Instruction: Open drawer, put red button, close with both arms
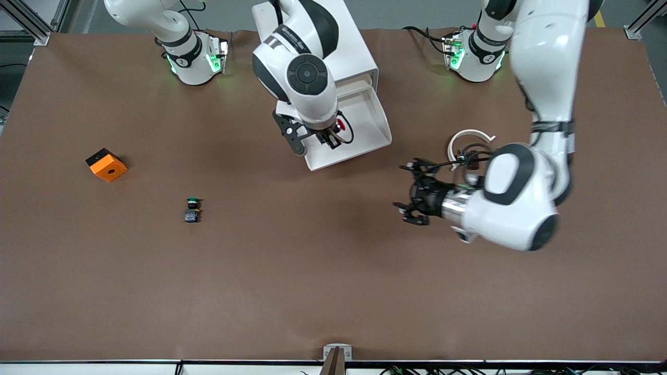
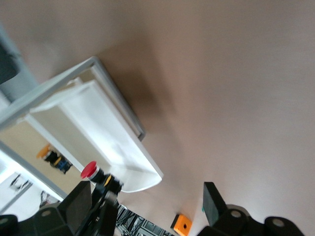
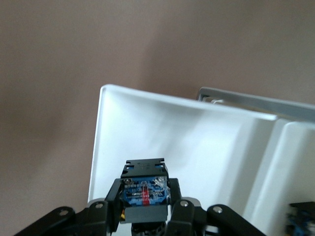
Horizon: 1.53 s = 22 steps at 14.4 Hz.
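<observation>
The drawer [image 1: 359, 122] stands pulled out of the cabinet [image 1: 349, 47] over the tabletop [image 1: 333, 271]. The right gripper [image 1: 329, 139] hovers over the open tray, its fingers closed on the red button [image 1: 341, 125]. The left gripper [image 1: 411, 192] moves fast over bare tabletop near the drawer, fingers fully spread and empty. Step in hand: placing. The next move likely calls for lowering and releasing the button inside the tray

Brown table [image 1: 333, 291], perhaps grey floor [image 1: 417, 13]
</observation>
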Available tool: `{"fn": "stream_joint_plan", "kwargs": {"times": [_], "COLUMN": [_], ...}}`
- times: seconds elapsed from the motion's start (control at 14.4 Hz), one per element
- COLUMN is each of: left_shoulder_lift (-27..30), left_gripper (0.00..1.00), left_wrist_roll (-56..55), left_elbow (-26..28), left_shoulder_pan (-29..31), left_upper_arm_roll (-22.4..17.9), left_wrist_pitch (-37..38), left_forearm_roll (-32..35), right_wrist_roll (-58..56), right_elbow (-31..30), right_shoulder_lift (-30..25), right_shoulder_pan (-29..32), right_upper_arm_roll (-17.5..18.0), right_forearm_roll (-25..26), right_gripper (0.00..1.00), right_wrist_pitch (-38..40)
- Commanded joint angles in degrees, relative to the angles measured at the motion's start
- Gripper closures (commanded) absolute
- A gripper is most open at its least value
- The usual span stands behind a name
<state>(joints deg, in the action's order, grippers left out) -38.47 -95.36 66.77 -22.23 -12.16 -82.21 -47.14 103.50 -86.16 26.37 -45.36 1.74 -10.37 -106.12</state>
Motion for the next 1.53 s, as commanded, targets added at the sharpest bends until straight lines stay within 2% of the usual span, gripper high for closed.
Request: {"fn": "stream_joint_plan", "kwargs": {"times": [0.0,0.07,0.35,0.42,0.49,0.62,0.69,0.83,0.97,1.25,1.46], "left_shoulder_lift": [4.44,5.94,11.13,11.66,12.19,12.8,13.33,13.95,15.7,17.55,18.17], "left_gripper": [0.0,0.0,0.0,0.0,0.0,0.0,0.0,0.0,0.0,0.0,0.0], "left_wrist_roll": [11.39,15.08,32.74,38.0,45.71,62.75,67.8,74.23,78.9,83.23,83.4], "left_elbow": [1.7,1.7,1.7,1.78,1.87,2.13,2.14,2.14,2.75,6.25,11.0], "left_shoulder_pan": [0.09,-0.09,-0.79,-0.8,-0.8,-3.15,-3.17,-2.82,-1.33,0.79,0.7], "left_upper_arm_roll": [-5.04,-6.37,-6.12,-5.95,-5.86,-6.29,-6.21,-6.47,-6.47,-6.03,-3.85], "left_wrist_pitch": [-0.14,-0.14,-0.14,-0.14,-0.14,-0.14,-0.14,-0.23,-1.37,-1.9,-7.68], "left_forearm_roll": [2.21,5.09,20.74,23.99,27.24,38.98,42.62,43.18,43.53,43.18,42.83], "right_wrist_roll": [2.22,2.49,2.49,2.49,2.49,2.49,2.32,2.06,0.92,-12.06,-27.16], "right_elbow": [1.35,1.35,1.35,1.35,1.35,1.35,1.44,1.7,2.14,4.95,4.95], "right_shoulder_lift": [2.71,3.41,4.83,4.92,4.92,4.74,4.39,2.12,-0.87,-4.74,-8.43], "right_shoulder_pan": [-1.57,-1.92,-2.63,-2.63,-2.63,-2.63,-2.46,-1.76,0.34,6.4,12.02], "right_upper_arm_roll": [-0.68,-0.68,-0.68,-0.68,-0.68,-0.68,-0.68,-0.77,-1.03,-1.12,-1.12], "right_forearm_roll": [-1.14,-0.88,-0.53,-0.53,-0.61,-0.61,-0.7,-0.79,-0.79,-0.79,-0.79], "right_gripper": [0.77,0.77,0.7,0.64,0.51,0.0,0.0,0.0,0.0,0.0,0.0], "right_wrist_pitch": [-2.41,-2.86,-2.86,-3.21,-3.39,-2.86,-2.77,-2.51,1.51,12.15,18.03]}}
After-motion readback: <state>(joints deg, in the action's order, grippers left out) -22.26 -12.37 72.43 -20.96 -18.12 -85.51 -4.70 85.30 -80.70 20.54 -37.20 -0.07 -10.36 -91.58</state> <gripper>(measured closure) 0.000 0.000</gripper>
